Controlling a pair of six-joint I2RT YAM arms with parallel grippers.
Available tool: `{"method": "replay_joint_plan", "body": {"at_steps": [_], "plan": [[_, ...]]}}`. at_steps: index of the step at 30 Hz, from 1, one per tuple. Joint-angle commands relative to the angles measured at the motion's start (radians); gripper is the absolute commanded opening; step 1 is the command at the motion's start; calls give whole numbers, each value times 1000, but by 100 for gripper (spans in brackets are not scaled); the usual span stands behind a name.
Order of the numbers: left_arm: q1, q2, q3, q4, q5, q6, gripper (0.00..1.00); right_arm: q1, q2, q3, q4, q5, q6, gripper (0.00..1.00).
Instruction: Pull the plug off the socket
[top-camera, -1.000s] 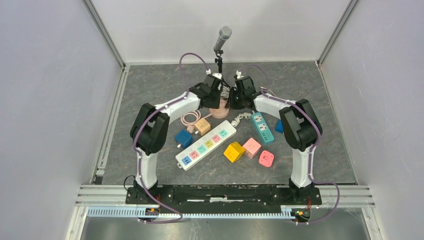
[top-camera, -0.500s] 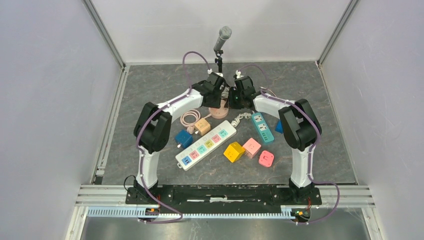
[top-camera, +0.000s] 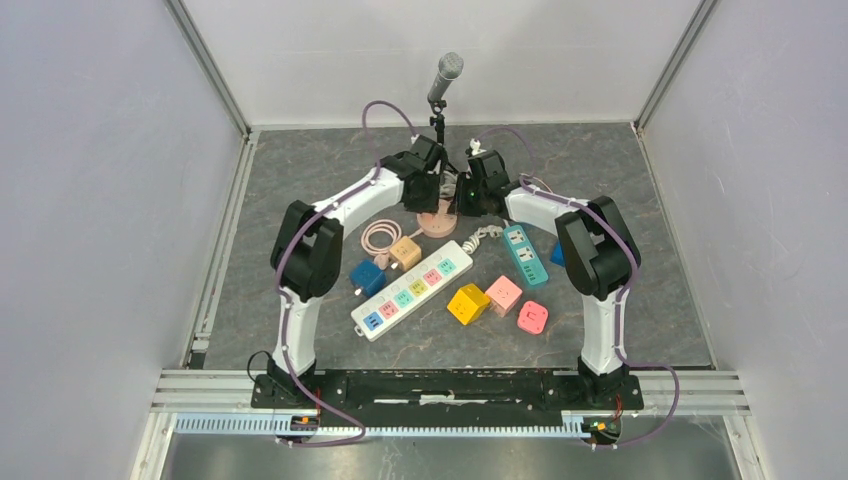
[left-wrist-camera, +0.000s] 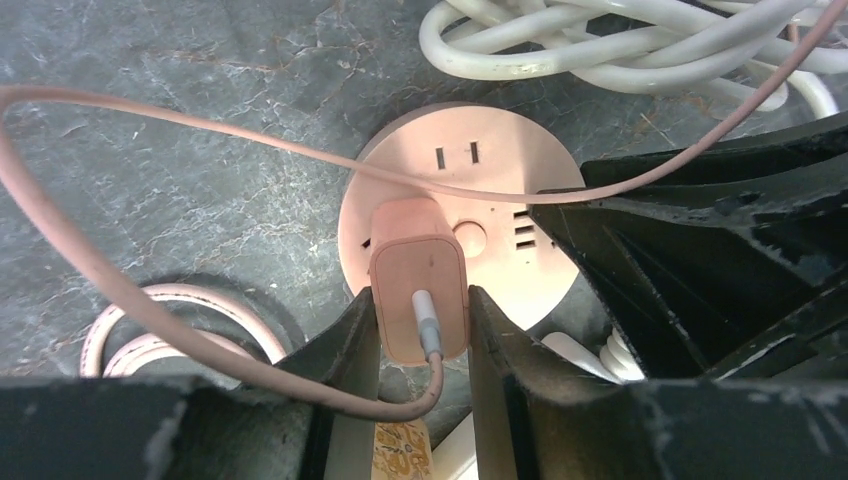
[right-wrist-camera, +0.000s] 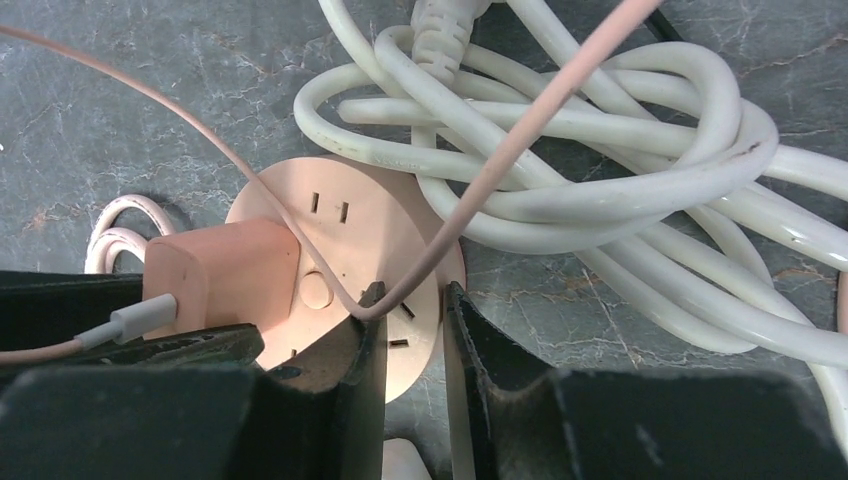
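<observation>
- While the plug (left-wrist-camera: 415, 260) stands on the round pink socket (left-wrist-camera: 470, 165) just as it did a second ago, the left arm (top-camera: 345, 205) has shifted: its elbow and forearm now lie a little further toward 12 o'clock, and its purple cable loops higher.
- The right arm (top-camera: 545, 210) has scarcely moved in that time, and the things on the worktop (top-camera: 300, 180) lie where they lay before.
- The left gripper (left-wrist-camera: 422, 300) is clamped on the plug, one finger flat against each of its sides. The plug sits at the 6 o'clock part of the socket's face in the left wrist view, and its prongs are hidden.
- The right gripper (right-wrist-camera: 412, 310) has its jaws a narrow gap apart, with the tips on the socket's face toward 4 o'clock in its own view. The thin pink cable (right-wrist-camera: 536, 130) passes over the tip of its left finger, and I cannot tell whether the jaws pinch anything.
- A tangle of thick white cord (right-wrist-camera: 600, 190) lies touching the socket at its 1 o'clock side.
- In the top view the socket rests at 12 o'clock from the long white power strip (top-camera: 412, 290), between the two wrists and in front of the microphone (top-camera: 447, 75).
- Any printing on the power strip's coloured outlets is too small to read, and the plug and socket show only slots and a round button.
</observation>
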Motion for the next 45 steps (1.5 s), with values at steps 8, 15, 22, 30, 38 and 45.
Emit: {"method": "replay_joint_plan", "body": {"at_steps": [8, 15, 22, 30, 38, 45], "plan": [[-42, -52, -44, 107, 315, -107, 9, 27, 100, -43, -137, 24, -32, 24], [-124, -33, 82, -69, -24, -11, 9, 28, 107, -36, -140, 19, -36, 24], [-97, -48, 52, -16, 164, -54, 9, 29, 112, -29, -146, 17, -37, 24], [-91, -93, 31, 9, 127, -66, 9, 29, 110, -35, -135, 5, -40, 23], [-45, -131, -101, 206, 361, -114, 10, 29, 108, -42, -125, 0, -40, 22], [-97, -133, -55, 131, 178, -98, 10, 30, 118, -31, -129, -6, -43, 22]]}}
